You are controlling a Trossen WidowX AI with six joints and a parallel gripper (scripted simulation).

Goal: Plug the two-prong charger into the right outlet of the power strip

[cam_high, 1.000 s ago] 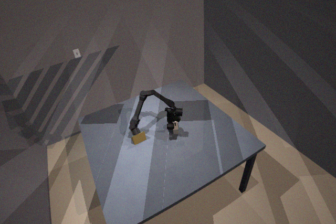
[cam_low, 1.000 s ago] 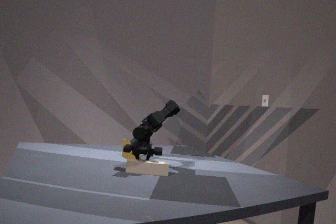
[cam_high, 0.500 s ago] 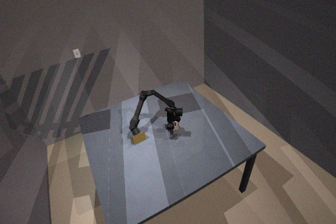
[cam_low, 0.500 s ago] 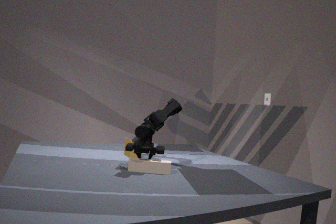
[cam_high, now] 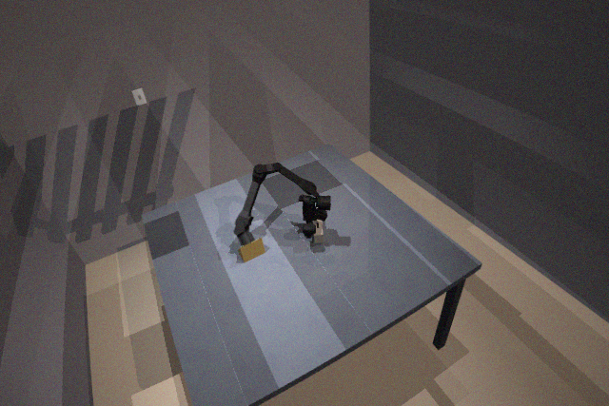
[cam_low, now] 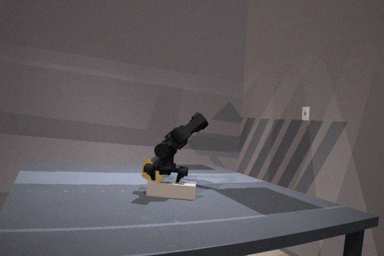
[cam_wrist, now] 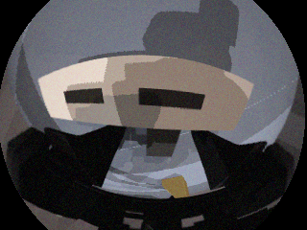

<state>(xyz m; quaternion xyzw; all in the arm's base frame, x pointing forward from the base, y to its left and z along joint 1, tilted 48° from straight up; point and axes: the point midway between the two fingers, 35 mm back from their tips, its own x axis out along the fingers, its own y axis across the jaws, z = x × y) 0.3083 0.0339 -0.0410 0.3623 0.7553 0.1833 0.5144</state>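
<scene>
The cream power strip (cam_high: 318,236) (cam_low: 170,191) (cam_wrist: 218,103) lies on the table, with two dark outlet recesses on its upper face in the wrist view, the left one (cam_wrist: 83,96) and the right one (cam_wrist: 172,99). My gripper (cam_high: 314,227) (cam_low: 165,178) (cam_wrist: 159,126) is open, pointing down low at the strip's edge nearest the arm base. A dark grey block, seemingly the charger (cam_wrist: 163,144), shows between the spread fingers, against that edge and in line with the right recess. Gaps show on both sides of it. Its prongs are hidden, so how deep they sit cannot be told.
The yellow block (cam_high: 252,250) (cam_low: 146,168) (cam_wrist: 176,186) stands at the arm's base. The grey-blue table (cam_high: 393,263) (cam_low: 93,216) carries the arm and strip. A white wall plate (cam_high: 139,96) (cam_low: 305,113) is on the wall behind. Striped shadows cross the surfaces.
</scene>
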